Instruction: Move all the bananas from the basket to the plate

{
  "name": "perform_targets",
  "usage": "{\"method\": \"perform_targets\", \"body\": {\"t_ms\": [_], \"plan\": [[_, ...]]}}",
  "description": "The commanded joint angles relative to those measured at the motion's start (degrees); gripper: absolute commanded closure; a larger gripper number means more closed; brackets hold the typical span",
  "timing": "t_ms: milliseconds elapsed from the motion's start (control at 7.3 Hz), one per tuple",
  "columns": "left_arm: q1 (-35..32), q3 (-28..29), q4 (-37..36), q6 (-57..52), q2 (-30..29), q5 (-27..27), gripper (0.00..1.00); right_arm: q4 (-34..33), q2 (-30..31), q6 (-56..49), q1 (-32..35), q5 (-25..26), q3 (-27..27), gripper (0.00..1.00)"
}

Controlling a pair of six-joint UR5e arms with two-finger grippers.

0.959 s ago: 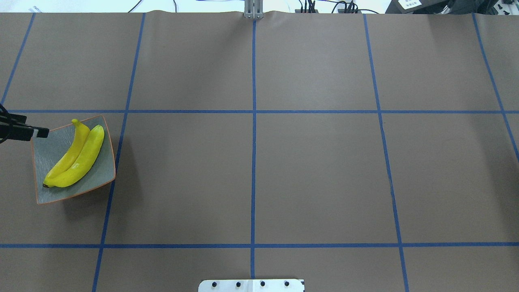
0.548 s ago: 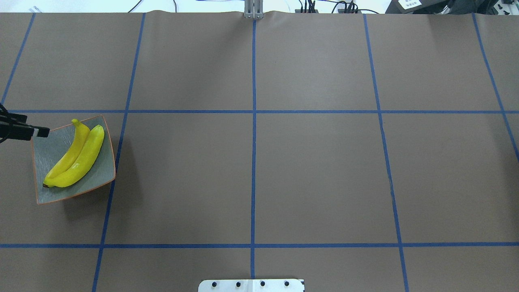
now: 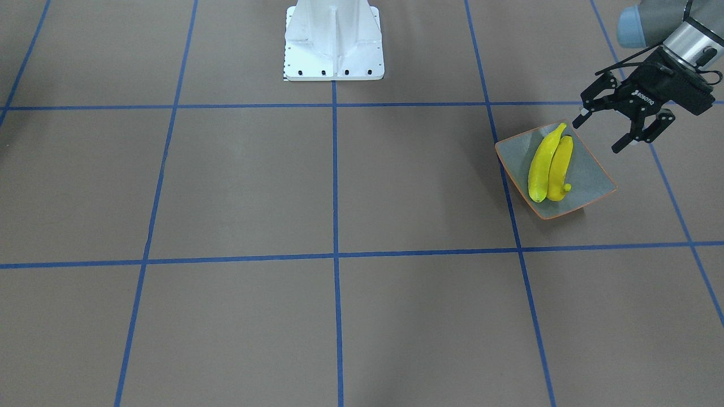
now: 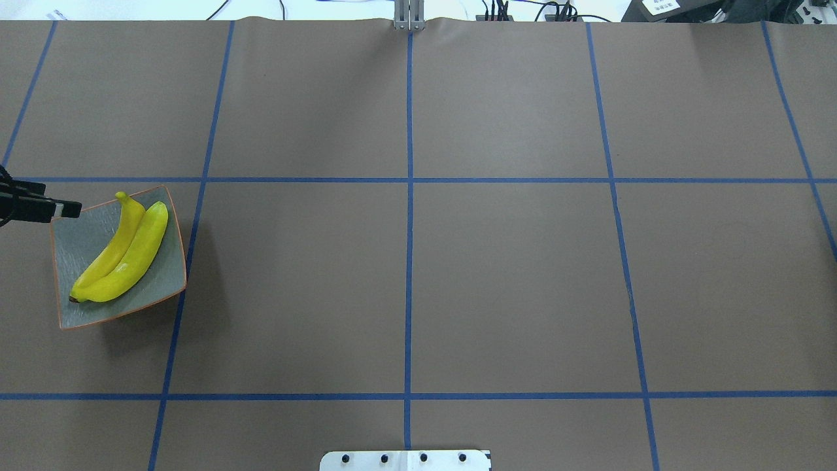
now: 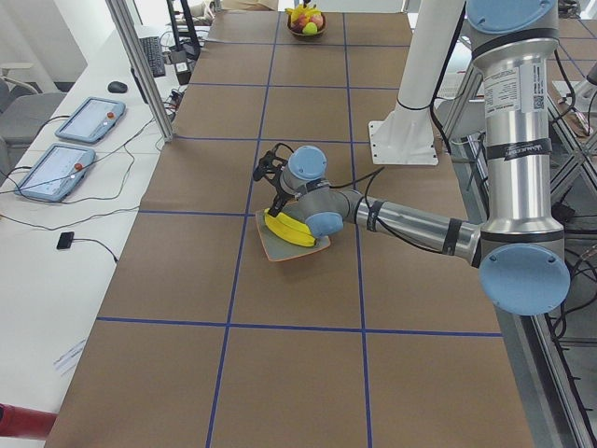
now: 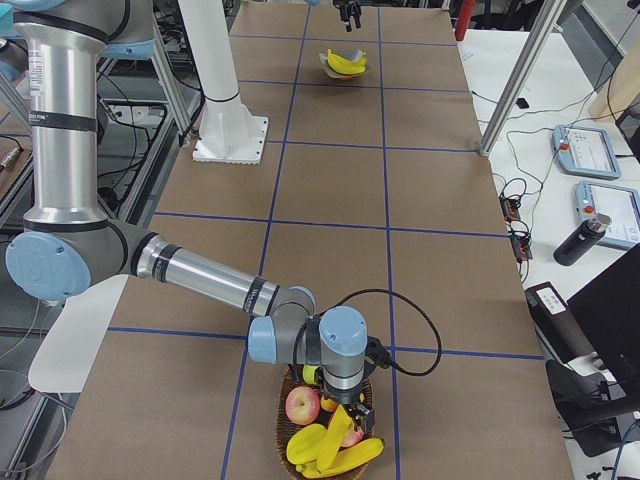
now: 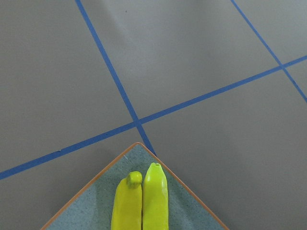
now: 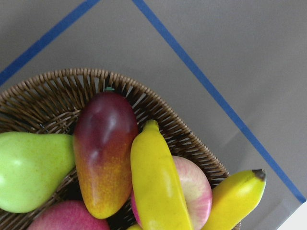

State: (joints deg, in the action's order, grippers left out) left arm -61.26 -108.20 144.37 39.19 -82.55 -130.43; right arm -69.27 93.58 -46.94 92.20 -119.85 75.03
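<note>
Two yellow bananas (image 3: 546, 164) lie side by side in the grey-green plate (image 3: 594, 181), near the table's left end in the overhead view. My left gripper (image 3: 597, 135) hangs open and empty just off the plate's corner; one of its fingers (image 4: 65, 209) reaches over the plate's (image 4: 85, 242) edge. At the other end, the wicker basket (image 8: 57, 79) holds two more bananas (image 8: 156, 182). My right gripper (image 6: 345, 405) is low over the basket (image 6: 283, 440), and it is open. The right wrist view shows no fingers.
A green pear (image 8: 29, 167), a red-yellow mango (image 8: 103, 153) and an apple (image 8: 196, 191) share the basket with the bananas. The white robot base (image 3: 334, 39) stands at mid-table. A metal post (image 5: 140, 65) rises at the table's far edge.
My left gripper's finger has crept slightly toward the far side of the table. The plate and its two bananas have not moved.
</note>
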Motion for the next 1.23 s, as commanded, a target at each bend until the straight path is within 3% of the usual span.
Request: {"method": "perform_targets", "body": {"t_ms": [0,137,274,411,548,685,822,1096], "plan": [[-0.09,0.00,1.08,0.63,0.10,0.00,0.01,0.54,-0.06,0.27,-2.10,-0.11,-1.20,0.00],[-0.09,-0.08,1.17,0.63,0.19,0.00,0.01,0.63,-0.49,0.18,-2.89,0.06,-1.12,0.01],[-0.09,0.00,1.69,0.63,0.45,0.00,0.01,0.63,-0.76,0.18,-3.08,0.06,-1.12,0.13],[-0.09,0.00,2.48,0.71,0.80,0.00,0.01,0.54,-0.94,-0.17,-3.17,0.15,-0.94,0.63],[-0.09,0.00,2.84,0.71,0.98,0.09,0.01,0.54,-1.20,-0.35,-3.69,0.41,-1.03,0.87],[-0.09,0.00,2.84,0.71,0.98,0.00,0.01,0.46,-1.29,-0.26,-3.78,1.19,-1.03,0.90],[-0.09,0.00,2.84,0.71,0.98,0.00,0.01,0.46,-1.38,-0.26,-3.78,1.20,-0.86,1.00],[-0.09,0.09,2.84,1.15,0.98,0.00,0.01,0.28,-2.68,-0.17,-3.69,0.41,-0.15,1.00]]}}
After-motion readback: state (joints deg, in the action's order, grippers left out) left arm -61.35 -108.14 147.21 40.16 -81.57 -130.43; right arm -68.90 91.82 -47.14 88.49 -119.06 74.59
